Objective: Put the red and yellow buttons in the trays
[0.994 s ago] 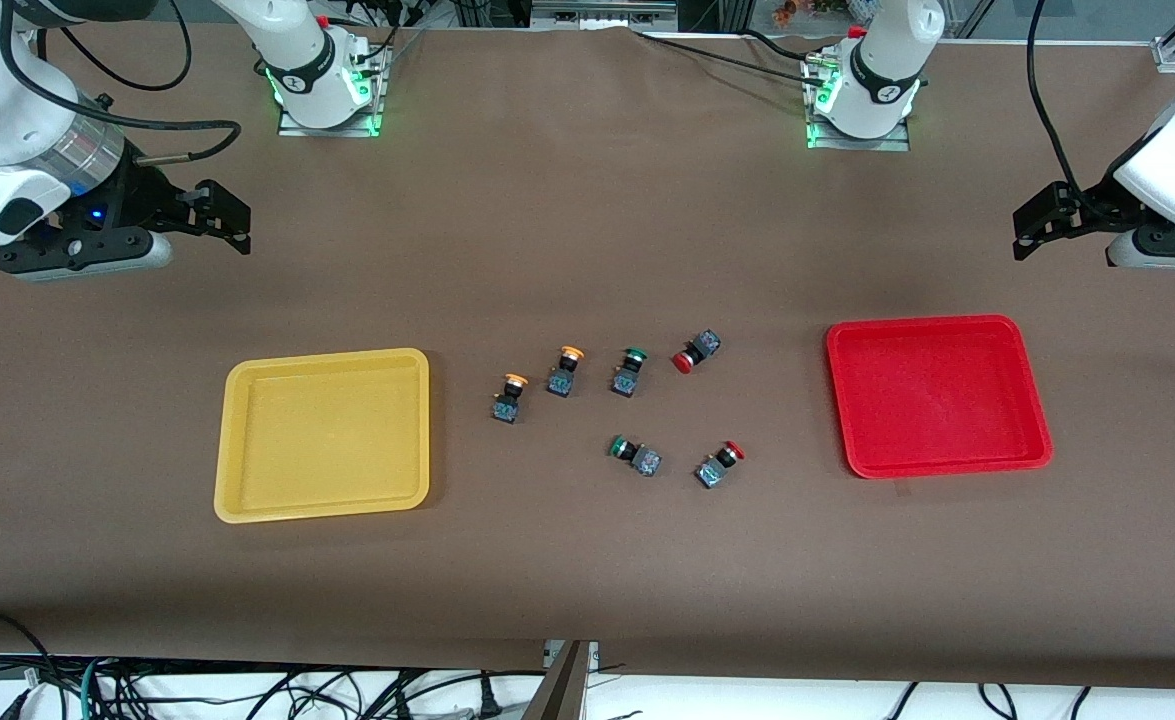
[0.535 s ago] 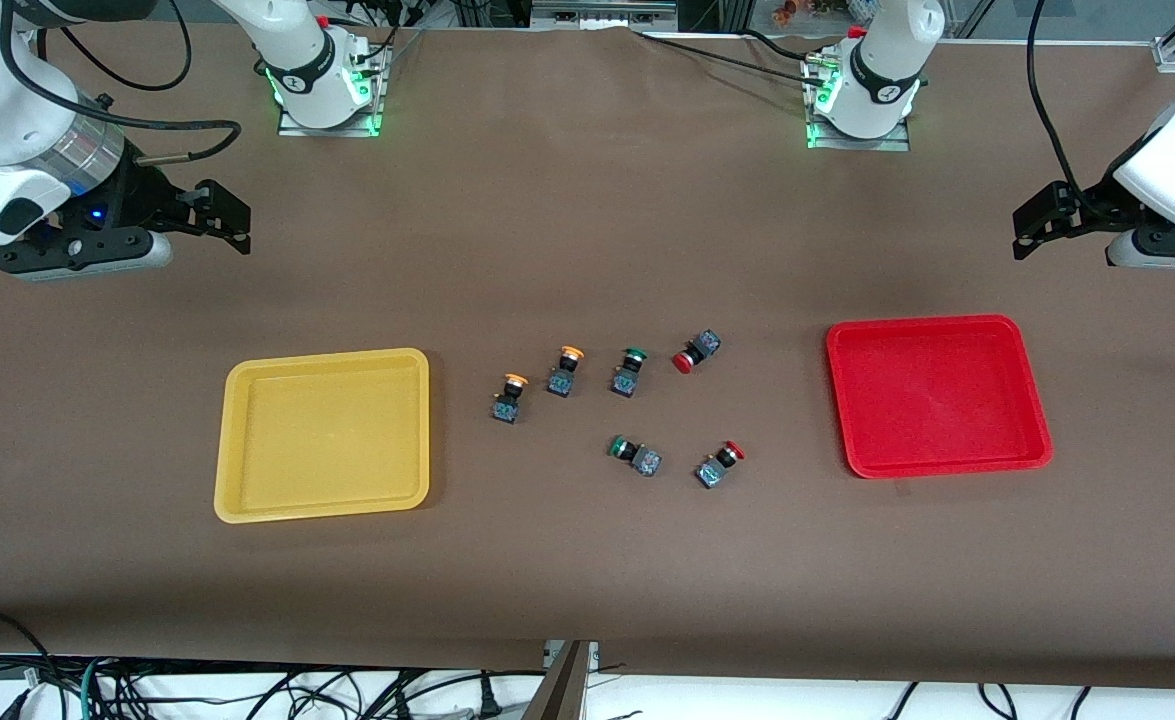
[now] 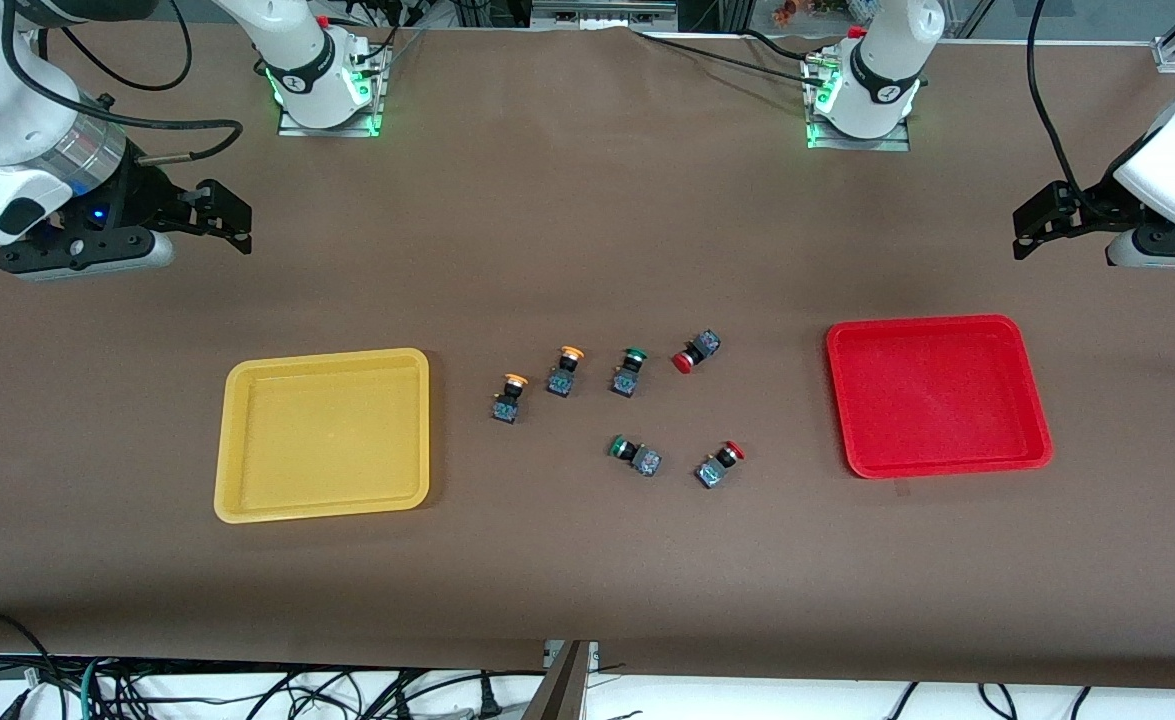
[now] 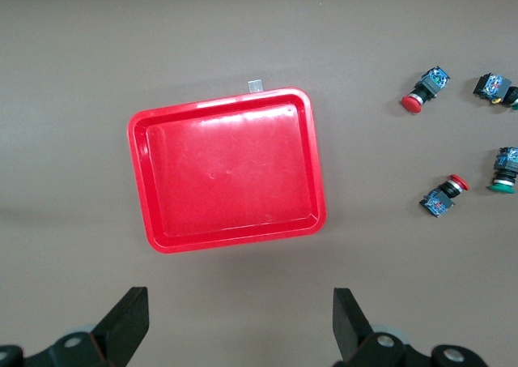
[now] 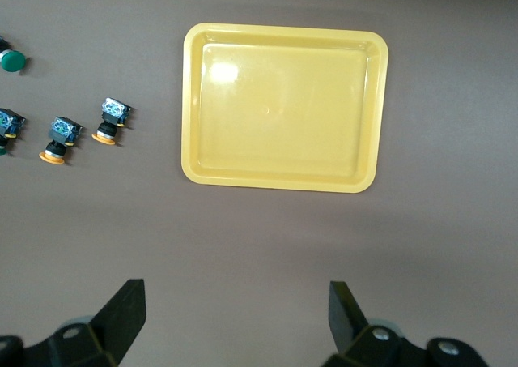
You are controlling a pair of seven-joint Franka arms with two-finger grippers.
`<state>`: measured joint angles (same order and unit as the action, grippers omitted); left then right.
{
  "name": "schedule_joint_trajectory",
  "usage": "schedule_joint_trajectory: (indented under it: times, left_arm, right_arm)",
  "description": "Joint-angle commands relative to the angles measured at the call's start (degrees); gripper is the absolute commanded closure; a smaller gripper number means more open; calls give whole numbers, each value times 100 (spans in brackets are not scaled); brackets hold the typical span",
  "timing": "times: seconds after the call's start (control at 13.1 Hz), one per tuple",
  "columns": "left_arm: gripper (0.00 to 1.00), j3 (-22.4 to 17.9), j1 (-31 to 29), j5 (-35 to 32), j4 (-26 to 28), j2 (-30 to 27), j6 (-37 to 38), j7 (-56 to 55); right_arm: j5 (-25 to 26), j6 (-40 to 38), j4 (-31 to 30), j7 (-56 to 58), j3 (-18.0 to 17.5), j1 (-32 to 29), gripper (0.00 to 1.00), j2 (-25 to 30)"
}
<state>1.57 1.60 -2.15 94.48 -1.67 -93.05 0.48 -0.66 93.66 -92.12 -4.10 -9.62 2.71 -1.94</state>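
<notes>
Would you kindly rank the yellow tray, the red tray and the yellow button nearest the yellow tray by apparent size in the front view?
1-2. Yellow tray and red tray: they look about alike, so I would not rank them.
3. Yellow button: far smaller than either tray.

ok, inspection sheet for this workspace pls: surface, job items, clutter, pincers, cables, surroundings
Surface: brown cloth-covered table, flat.
Job's things: yellow tray toward the right arm's end, red tray toward the left arm's end, both holding nothing. Two yellow buttons and two red buttons lie on the table between the trays.
Clutter: two green buttons among them.
Pincers: left pincer open, above the table beside the red tray; right pincer open, beside the yellow tray. Both arms wait.
Cables: bundle below the table edge nearest the camera.
Surroundings: lab gear beyond the far table edge.
</notes>
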Motion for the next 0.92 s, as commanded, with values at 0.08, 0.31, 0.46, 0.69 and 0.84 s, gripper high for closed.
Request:
schedule_joint_trajectory:
  times: [0.08, 0.31, 0.46, 0.69, 0.84]
  left_arm:
    - [0, 27, -11, -93, -88, -27, 129, -39]
    - [0, 27, -11, -93, -88, -27, 129, -39]
    - [0, 27, -11, -93, -88, -35, 129, -39]
    - [0, 27, -11, -93, -88, -27, 129, -39]
    - [0, 27, -11, -93, -88, -27, 129, -39]
  right_arm:
    - [84, -67, 63, -29, -57, -25, 0, -17]
    - [84, -67, 54, -38, -57, -25, 0, -25]
    - [84, -67, 19, -38, -66, -16, 0, -25]
    - [84, -67, 19, -38, -66, -7, 0, -34]
    - [84, -67, 10, -56, -66, 19, 0, -43]
